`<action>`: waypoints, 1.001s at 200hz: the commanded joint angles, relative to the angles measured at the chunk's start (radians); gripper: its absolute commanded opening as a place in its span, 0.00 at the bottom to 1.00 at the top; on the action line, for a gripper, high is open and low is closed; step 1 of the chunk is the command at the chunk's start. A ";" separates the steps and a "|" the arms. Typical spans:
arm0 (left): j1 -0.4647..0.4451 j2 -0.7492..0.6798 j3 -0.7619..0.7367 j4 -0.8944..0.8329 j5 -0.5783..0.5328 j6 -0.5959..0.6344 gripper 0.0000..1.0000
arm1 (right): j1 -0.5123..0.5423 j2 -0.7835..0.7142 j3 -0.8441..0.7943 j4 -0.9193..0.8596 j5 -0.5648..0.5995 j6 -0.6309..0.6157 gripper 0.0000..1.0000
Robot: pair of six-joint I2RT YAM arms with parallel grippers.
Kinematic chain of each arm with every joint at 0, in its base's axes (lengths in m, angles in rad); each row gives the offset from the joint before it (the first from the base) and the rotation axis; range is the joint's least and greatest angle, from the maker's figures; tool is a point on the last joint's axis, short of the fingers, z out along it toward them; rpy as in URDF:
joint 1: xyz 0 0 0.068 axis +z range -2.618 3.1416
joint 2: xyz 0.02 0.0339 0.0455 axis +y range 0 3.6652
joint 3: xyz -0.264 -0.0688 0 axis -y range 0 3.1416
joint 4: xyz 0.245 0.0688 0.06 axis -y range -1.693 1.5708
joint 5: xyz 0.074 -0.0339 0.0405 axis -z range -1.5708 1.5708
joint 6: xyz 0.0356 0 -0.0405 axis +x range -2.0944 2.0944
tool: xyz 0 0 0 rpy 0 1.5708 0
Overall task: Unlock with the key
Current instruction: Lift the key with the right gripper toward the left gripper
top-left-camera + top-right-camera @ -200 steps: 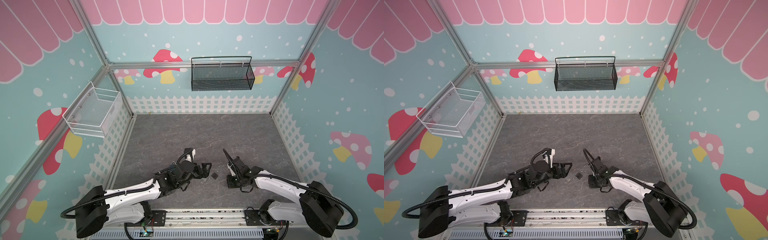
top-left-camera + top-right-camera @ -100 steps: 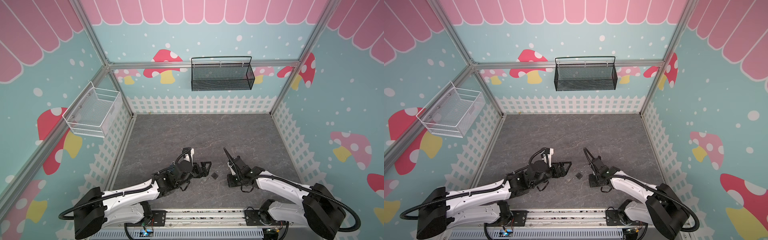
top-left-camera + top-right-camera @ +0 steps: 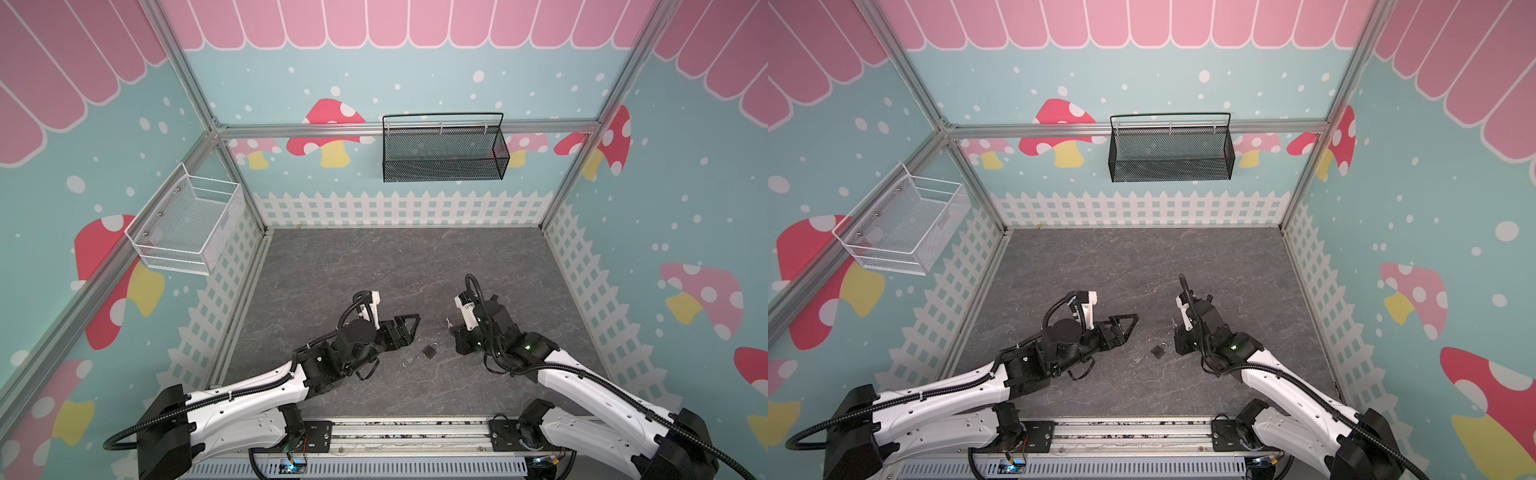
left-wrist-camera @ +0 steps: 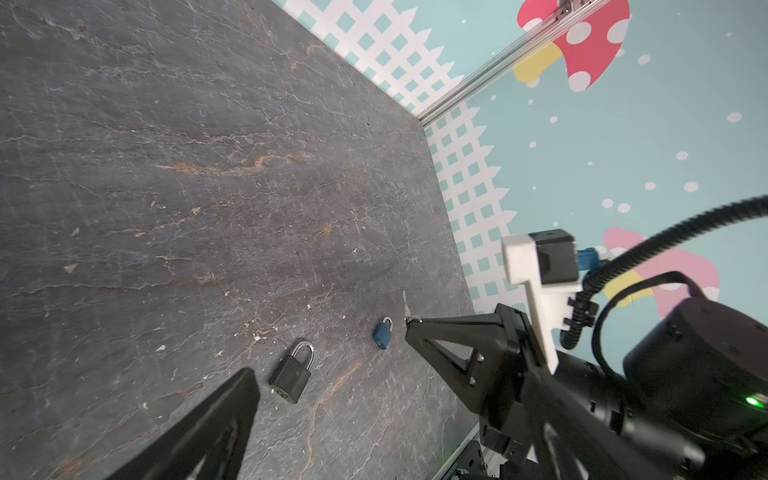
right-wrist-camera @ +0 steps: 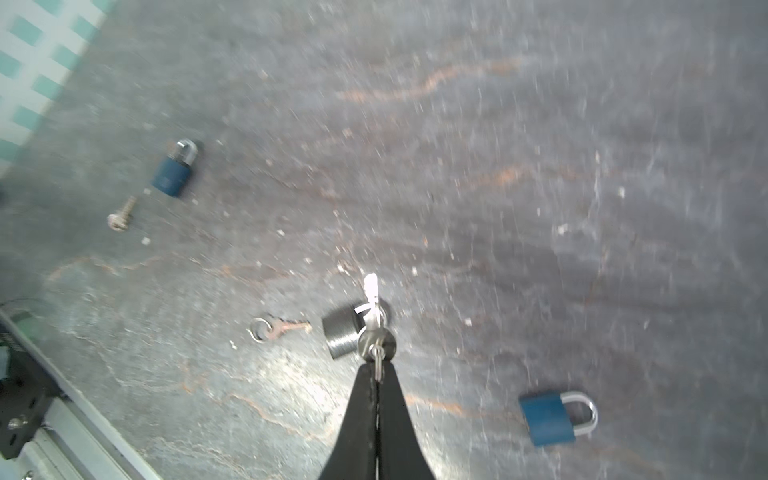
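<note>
R gripper (image 5: 377, 365) pinches key (image 5: 372, 316), prob. by head, near black padlock (image 4: 291, 376); L gripper (image 3: 408, 330) wide.

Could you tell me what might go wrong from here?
The black padlock lies loose on the table and the open left gripper is not holding it, so it may slide when pushed.
The shut right gripper pinches the key only at its tips; the key could twist or slip.
A blue padlock and a spare key lie nearby; the held key may not match.
</note>
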 commanded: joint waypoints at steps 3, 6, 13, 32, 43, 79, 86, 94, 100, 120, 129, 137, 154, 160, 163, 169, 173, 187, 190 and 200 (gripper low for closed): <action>0.019 0.051 0.095 0.014 0.047 0.029 0.94 | -0.002 -0.013 0.045 0.060 -0.030 -0.089 0.00; 0.022 0.058 0.104 0.014 0.056 0.032 0.94 | -0.002 -0.016 0.047 0.063 -0.035 -0.096 0.00; 0.029 0.077 0.120 0.019 0.079 0.037 0.92 | -0.002 -0.020 0.049 0.074 -0.042 -0.108 0.00; 0.062 0.129 0.157 0.047 0.162 0.035 0.86 | -0.002 -0.037 0.049 0.107 -0.075 -0.141 0.00; 0.081 0.161 0.179 0.053 0.213 0.029 0.80 | -0.002 -0.045 0.051 0.123 -0.093 -0.147 0.00; 0.090 0.246 0.245 0.057 0.291 0.054 0.69 | -0.002 -0.057 0.057 0.162 -0.150 -0.160 0.00; 0.090 0.257 0.255 0.051 0.292 0.057 0.68 | -0.002 -0.060 0.056 0.166 -0.154 -0.161 0.00; 0.090 0.271 0.264 0.048 0.292 0.059 0.66 | -0.002 -0.063 0.055 0.172 -0.159 -0.164 0.00; 0.090 0.281 0.269 0.049 0.294 0.061 0.64 | -0.002 -0.066 0.054 0.175 -0.167 -0.167 0.00; 0.092 0.316 0.293 0.060 0.314 0.065 0.57 | -0.002 -0.065 0.058 0.177 -0.178 -0.175 0.00; 0.092 0.329 0.303 0.062 0.323 0.069 0.53 | -0.002 -0.068 0.057 0.180 -0.179 -0.176 0.00; 0.092 0.340 0.312 0.062 0.323 0.069 0.52 | -0.002 -0.072 0.054 0.181 -0.180 -0.175 0.00; 0.092 0.354 0.318 0.066 0.322 0.066 0.46 | -0.002 -0.082 0.049 0.187 -0.195 -0.177 0.00; 0.095 0.356 0.321 0.067 0.324 0.066 0.44 | -0.002 -0.085 0.048 0.188 -0.197 -0.177 0.00; 0.095 0.357 0.321 0.066 0.322 0.066 0.44 | -0.002 -0.086 0.046 0.187 -0.197 -0.175 0.00; 0.095 0.358 0.320 0.067 0.318 0.064 0.42 | -0.002 -0.087 0.045 0.187 -0.197 -0.175 0.00; 0.095 0.360 0.320 0.069 0.315 0.063 0.41 | -0.002 -0.089 0.043 0.187 -0.199 -0.177 0.00; 0.097 0.364 0.317 0.072 0.313 0.054 0.34 | -0.002 -0.092 0.041 0.184 -0.197 -0.179 0.00; 0.098 0.365 0.316 0.071 0.311 0.052 0.33 | -0.002 -0.093 0.040 0.185 -0.197 -0.180 0.00; 0.101 0.366 0.310 0.076 0.311 0.044 0.32 | -0.002 -0.093 0.039 0.184 -0.198 -0.181 0.00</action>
